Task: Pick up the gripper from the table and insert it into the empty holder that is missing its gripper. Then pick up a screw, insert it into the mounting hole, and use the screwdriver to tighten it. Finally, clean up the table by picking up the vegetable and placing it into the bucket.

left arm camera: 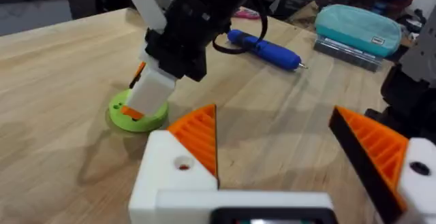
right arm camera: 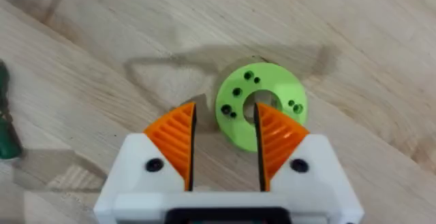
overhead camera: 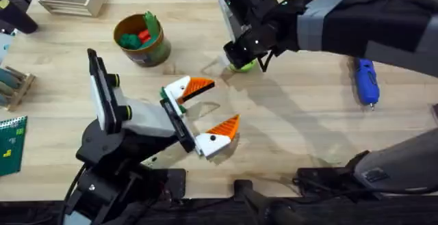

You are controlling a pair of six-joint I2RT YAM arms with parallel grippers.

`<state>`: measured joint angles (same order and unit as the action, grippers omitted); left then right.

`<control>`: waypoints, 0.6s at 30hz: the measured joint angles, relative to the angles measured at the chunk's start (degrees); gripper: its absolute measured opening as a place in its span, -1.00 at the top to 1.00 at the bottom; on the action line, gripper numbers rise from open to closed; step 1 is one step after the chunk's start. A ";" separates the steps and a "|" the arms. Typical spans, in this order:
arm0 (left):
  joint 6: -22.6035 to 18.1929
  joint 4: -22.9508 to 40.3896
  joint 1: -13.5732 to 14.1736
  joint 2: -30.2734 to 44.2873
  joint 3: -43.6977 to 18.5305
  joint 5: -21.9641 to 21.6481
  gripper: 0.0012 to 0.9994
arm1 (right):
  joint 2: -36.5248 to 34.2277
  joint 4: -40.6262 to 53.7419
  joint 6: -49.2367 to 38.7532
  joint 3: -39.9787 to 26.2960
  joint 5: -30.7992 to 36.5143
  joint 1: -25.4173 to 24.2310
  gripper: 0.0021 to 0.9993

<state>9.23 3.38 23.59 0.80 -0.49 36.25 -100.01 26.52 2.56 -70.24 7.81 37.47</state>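
Left gripper (overhead camera: 205, 113) rests mid-worktop, its orange pads spread wide apart — nothing between them. Right gripper (overhead camera: 241, 59) hangs directly over the green ring (overhead camera: 243, 65). Bucket (overhead camera: 142, 39) holds red and green pieces; screwdriver (overhead camera: 366, 80) lies well apart at right.

Even, bright light falls on the pale desk (overhead camera: 308, 136), with soft grey shadows under the right arm in the overhead view and beside the green ring (right arm camera: 261, 105) in the right wrist view. The right arm under the overhead camera shows large, dark and blurred. In the left wrist view the near fingers (left arm camera: 197, 139) are soft and the background dim.
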 joint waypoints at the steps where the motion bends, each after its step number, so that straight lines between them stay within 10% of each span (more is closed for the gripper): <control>1: 0.00 0.00 0.00 0.00 0.00 0.00 -0.98 | -0.01 -0.02 0.05 0.00 0.07 0.00 0.07; 18: 0.00 0.00 0.00 0.00 0.00 0.00 -0.97 | -3.73 -0.46 0.65 0.00 0.12 0.00 0.45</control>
<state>9.23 3.38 23.59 0.80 -0.49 36.25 -103.74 26.06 3.21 -70.24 7.92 37.47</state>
